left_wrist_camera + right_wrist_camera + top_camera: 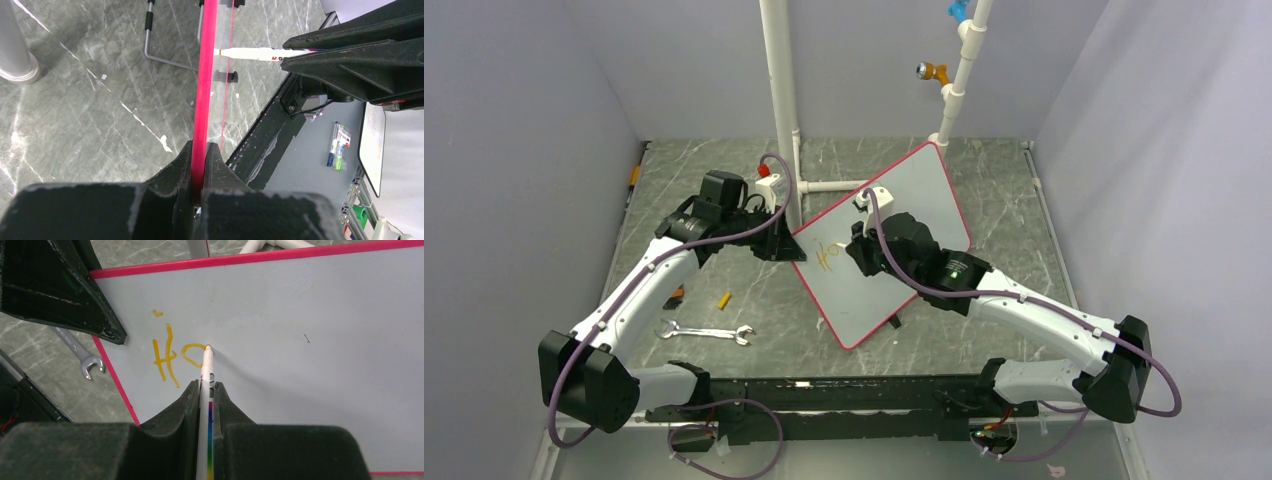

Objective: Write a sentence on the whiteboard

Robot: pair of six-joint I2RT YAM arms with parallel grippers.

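The whiteboard (894, 235), white with a red-pink frame, stands tilted on the table. My left gripper (786, 243) is shut on its left edge, seen edge-on as a pink strip in the left wrist view (204, 100). My right gripper (857, 252) is shut on a white marker (206, 390) with a rainbow stripe. The marker's tip touches the whiteboard (300, 340). The sentence (172, 352) is orange-yellow and shows only an "H" and part of a second letter, near the board's left edge. The marker also shows in the left wrist view (260, 52).
A silver wrench (707, 332) and a small yellow piece (723, 300) lie on the table left of the board. White pipes (781, 90) rise behind it. The board's wire stand (160, 50) rests on the grey marble tabletop (75, 125).
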